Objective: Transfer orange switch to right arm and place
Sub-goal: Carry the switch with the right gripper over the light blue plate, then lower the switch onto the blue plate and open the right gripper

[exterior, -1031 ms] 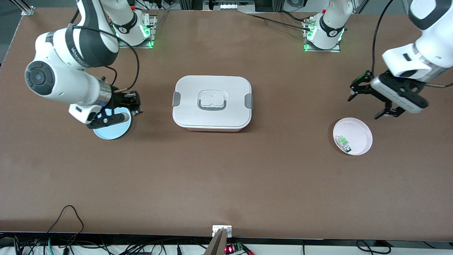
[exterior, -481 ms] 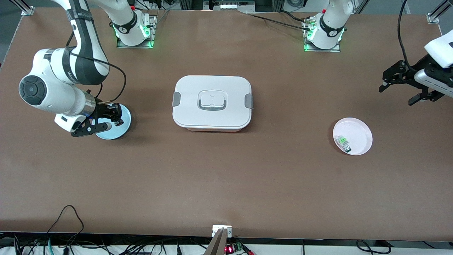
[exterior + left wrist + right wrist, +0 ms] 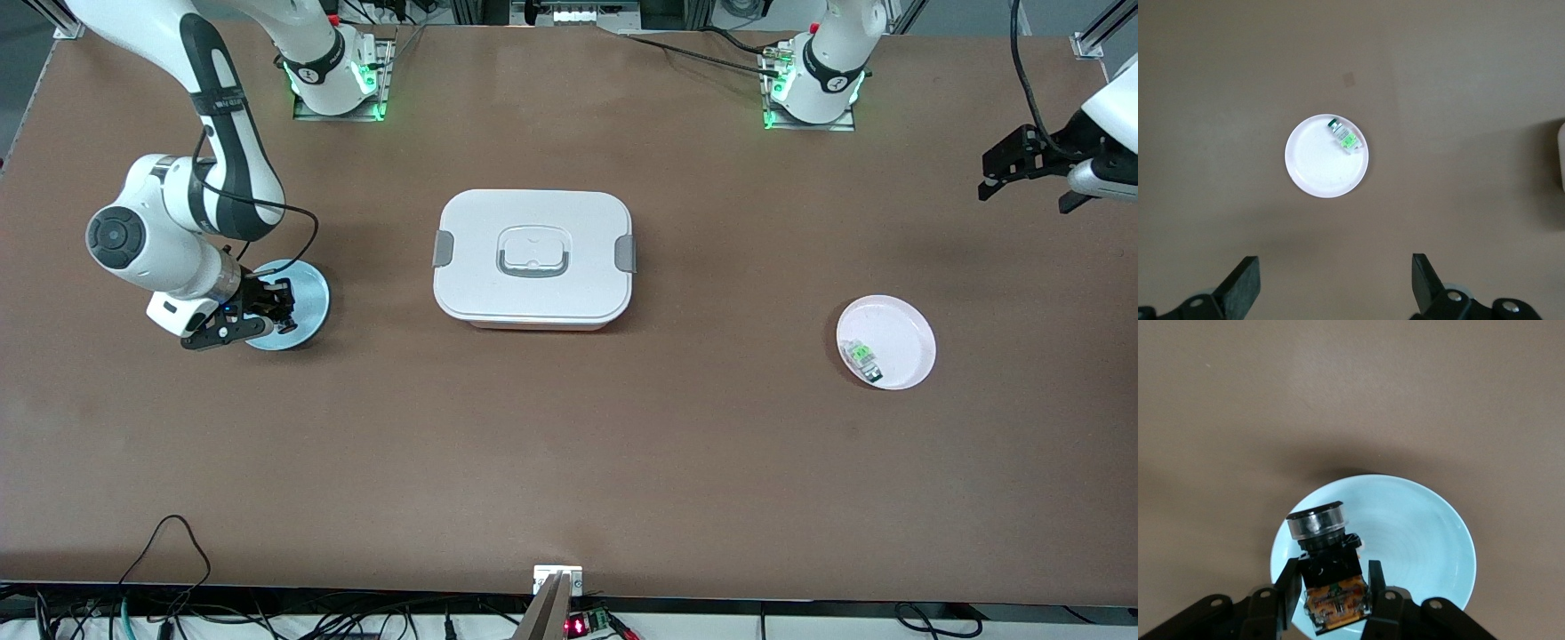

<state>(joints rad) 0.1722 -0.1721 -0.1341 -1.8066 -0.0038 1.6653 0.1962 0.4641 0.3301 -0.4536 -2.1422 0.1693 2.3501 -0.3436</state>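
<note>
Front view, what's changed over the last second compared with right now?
The right gripper, shut on the orange switch, has moved down over the blue plate. The left gripper, open and empty, has drawn away from the pink plate toward its own end of the table. The white box and the green part stayed put.

right gripper (image 3: 283, 313): low, wrist tilted, fingers clamped
left gripper (image 3: 1031, 173): raised at table end, fingers spread

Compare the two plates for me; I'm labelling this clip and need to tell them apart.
The blue plate lies under the right gripper, which holds the orange switch over it; the pink plate has nothing above it. The pink plate holds a green part. Both are round.
</note>
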